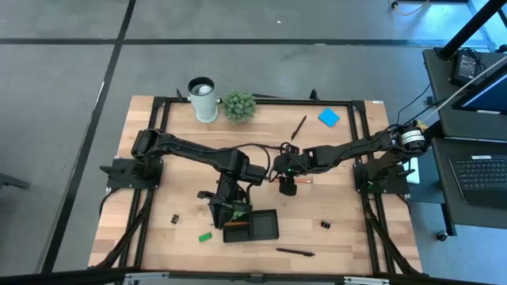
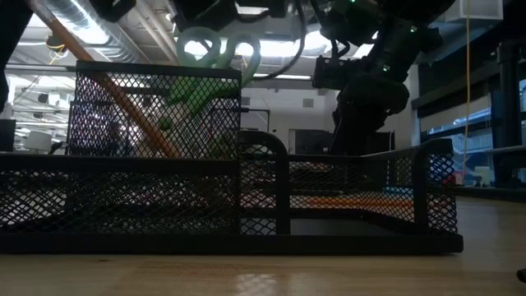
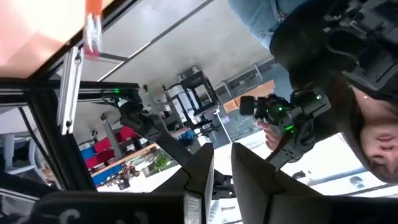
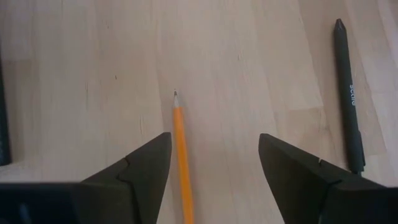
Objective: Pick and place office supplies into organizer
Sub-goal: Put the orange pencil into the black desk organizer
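The right gripper [image 4: 214, 168] hangs over the middle of the tabletop with its jaws spread wide around an orange pencil [image 4: 181, 146]. The pencil is light, thin, stiff and rolls easily, so its middle looks the best place to pinch. A black pen [image 4: 348, 99] lies nearby. The left gripper [image 1: 230, 210] is over the mesh organizer [image 1: 261, 226] near the front edge. Green-handled scissors [image 2: 215, 53] stick up from the organizer's tall part. The left jaws are only slightly apart, holding nothing that shows.

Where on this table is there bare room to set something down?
Bare wood lies left of the white cup down to the binder clip, and between the sticky pad and right edge. Crowded mid-table, where the grippers hang above the organizer and the pencil.
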{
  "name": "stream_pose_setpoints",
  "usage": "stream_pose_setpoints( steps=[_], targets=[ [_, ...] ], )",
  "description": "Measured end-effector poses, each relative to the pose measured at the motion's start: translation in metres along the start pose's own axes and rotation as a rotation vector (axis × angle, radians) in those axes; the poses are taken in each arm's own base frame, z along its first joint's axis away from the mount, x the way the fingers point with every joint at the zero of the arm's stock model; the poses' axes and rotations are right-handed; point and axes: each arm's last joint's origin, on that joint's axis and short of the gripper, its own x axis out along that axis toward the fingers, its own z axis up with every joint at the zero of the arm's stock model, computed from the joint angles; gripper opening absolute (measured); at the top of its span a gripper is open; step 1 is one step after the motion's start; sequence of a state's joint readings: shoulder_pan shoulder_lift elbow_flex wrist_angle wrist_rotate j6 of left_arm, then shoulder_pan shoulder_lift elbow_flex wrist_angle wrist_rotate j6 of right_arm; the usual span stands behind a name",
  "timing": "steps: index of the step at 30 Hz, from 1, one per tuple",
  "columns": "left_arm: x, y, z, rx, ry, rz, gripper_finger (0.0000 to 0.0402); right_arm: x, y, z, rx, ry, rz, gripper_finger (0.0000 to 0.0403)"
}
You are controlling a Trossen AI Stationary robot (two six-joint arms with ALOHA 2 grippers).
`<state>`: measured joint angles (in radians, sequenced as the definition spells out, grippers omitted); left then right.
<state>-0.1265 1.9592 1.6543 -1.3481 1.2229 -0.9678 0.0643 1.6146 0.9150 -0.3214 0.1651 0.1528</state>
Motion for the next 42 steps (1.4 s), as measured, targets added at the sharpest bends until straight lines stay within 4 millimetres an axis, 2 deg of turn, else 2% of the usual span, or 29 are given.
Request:
stream_pose_setpoints(
  steps=[4, 8, 12, 19, 24, 30, 36, 42],
  targets=[
    [-0.005, 0.003, -0.017, -0.001, -0.005, 0.011, 0.0051, 0.000, 0.000, -0.001, -0.002, 0.014, -0.003, 0.0245],
    [-0.010, 0.007, -0.041, 0.125, -0.115, 0.086, 0.0048, 0.000, -0.001, -0.005, -0.009, 0.051, -0.010, 0.0245],
    [-0.010, 0.012, -0.065, 0.293, -0.386, 0.293, 0.0048, -0.001, -0.002, -0.012, -0.007, 0.127, -0.022, 0.0245],
    [-0.003, 0.018, -0.098, 0.438, -0.873, 0.633, 0.0052, -0.010, -0.011, -0.033, 0.042, 0.352, -0.077, 0.0245],
    [0.003, 0.018, -0.107, 0.498, -1.123, 0.819, 0.0058, -0.019, -0.015, -0.051, 0.048, 0.551, -0.128, 0.0245],
    [0.009, 0.021, -0.105, 0.551, -1.210, 0.959, 0.0076, -0.027, -0.011, -0.061, 0.031, 0.684, -0.094, 0.0245],
    [0.012, 0.039, -0.094, 0.537, -1.230, 1.085, 0.0086, -0.024, 0.007, -0.058, 0.010, 0.602, -0.047, 0.0245],
    [0.010, 0.065, -0.104, 0.619, -1.309, 0.953, 0.0088, -0.023, 0.025, -0.054, -0.054, 0.500, -0.031, 0.0245]
  ],
)
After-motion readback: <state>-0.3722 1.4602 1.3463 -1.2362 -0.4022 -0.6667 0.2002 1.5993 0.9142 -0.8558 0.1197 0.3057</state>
